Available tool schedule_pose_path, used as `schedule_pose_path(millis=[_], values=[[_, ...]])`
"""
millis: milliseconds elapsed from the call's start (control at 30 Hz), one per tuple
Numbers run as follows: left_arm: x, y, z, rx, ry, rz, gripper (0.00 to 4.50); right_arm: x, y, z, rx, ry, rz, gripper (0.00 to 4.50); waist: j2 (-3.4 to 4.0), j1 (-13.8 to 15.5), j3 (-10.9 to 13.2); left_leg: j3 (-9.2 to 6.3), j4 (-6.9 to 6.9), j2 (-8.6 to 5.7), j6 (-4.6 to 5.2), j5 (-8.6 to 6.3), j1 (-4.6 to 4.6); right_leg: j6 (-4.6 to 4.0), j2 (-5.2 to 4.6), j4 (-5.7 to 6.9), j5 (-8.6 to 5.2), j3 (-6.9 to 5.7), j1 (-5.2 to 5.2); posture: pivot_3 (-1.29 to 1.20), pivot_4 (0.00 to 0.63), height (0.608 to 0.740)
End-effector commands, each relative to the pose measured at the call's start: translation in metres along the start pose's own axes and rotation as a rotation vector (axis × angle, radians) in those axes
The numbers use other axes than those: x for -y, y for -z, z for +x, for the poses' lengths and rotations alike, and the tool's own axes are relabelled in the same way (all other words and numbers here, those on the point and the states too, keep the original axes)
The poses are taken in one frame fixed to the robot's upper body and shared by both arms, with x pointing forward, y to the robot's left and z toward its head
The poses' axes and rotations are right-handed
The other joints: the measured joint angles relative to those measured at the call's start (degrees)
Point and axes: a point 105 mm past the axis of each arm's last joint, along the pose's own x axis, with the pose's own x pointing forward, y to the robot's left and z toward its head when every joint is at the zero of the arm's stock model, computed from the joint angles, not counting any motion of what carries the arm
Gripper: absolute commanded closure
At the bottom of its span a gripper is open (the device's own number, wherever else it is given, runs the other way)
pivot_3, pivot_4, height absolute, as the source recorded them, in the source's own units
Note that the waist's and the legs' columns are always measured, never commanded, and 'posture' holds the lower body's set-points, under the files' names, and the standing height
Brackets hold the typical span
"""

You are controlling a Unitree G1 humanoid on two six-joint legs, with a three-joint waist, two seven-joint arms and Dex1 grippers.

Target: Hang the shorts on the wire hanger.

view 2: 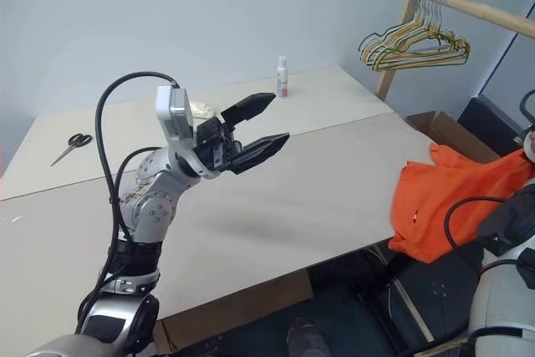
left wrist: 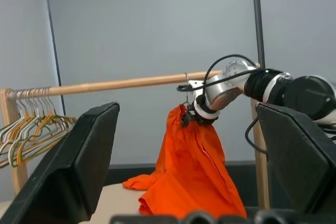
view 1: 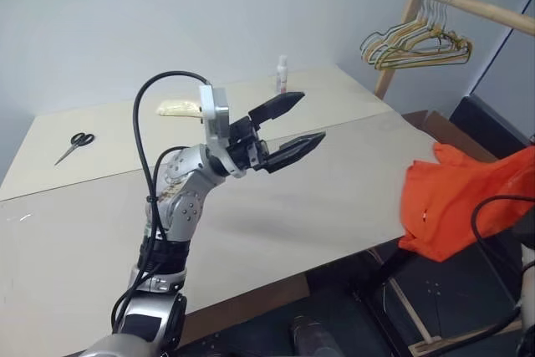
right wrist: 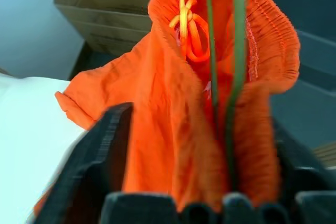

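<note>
Raised over the bench point(view 1: 334, 198) nearest the camera, the left gripper point(view 1: 294, 125) is held with its fingers spread apart and nothing between them. Scissors point(view 1: 75, 145) are seen at the far left of the bench, a small bottle point(view 1: 282, 74) further back. Rightward, the shorts point(view 1: 456, 198) hang from a hanger by the bench edge — the right gripper point(right wrist: 199, 145) is seen with fingers apart either side of the fabric, thin wire strands point(right wrist: 226, 77) running through the waistband. Bunched hangers point(view 1: 415, 43) are hung on a wooden rail point(view 1: 476, 7).
</note>
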Motion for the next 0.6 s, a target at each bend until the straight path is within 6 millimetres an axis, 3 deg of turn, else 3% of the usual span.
schedule_pose_path(millis=[33,133,333,467,600], values=[[0.003,-0.008,0.002,0.012,0.014,0.043,0.00,0.000,-0.022,-0.012,0.134,0.064,-0.062,0.03,0.01,0.06,0.00,0.01,0.01,0.00,0.00,0.00,0.00,0.02,0.00,0.00,0.01,0.01,0.00,-0.13,0.000,0.740],[0.003,-0.006,0.003,0.012,0.006,0.038,0.00,-0.001,-0.032,-0.022,0.258,0.184,-0.194,0.03,0.05,0.14,-0.03,0.03,0.02,-0.04,0.01,-0.01,0.01,0.05,-0.02,0.00,0.05,0.06,0.00,-0.14,0.000,0.740],[0.001,-0.003,0.002,0.004,-0.008,0.043,0.00,-0.012,-0.057,-0.061,0.623,0.420,-0.414,0.03,0.09,0.47,-0.06,0.04,0.04,-0.04,0.01,0.00,0.00,0.03,-0.03,0.02,0.11,0.09,-0.02,-0.13,0.000,0.740],[0.001,-0.003,0.001,0.003,-0.009,0.045,0.00,-0.055,-0.062,-0.090,0.940,0.304,-0.544,0.03,0.10,0.56,-0.06,0.03,0.04,-0.05,0.01,0.00,0.00,0.05,-0.03,-0.01,0.15,0.08,-0.01,-0.13,0.000,0.740],[0.000,-0.004,-0.002,-0.004,-0.015,0.055,0.00,-0.087,-0.048,-0.105,1.030,0.133,-0.588,0.03,0.09,0.56,-0.06,0.04,0.08,-0.05,0.01,0.00,0.01,0.10,-0.03,0.00,0.18,0.11,0.00,-0.11,0.000,0.740]])
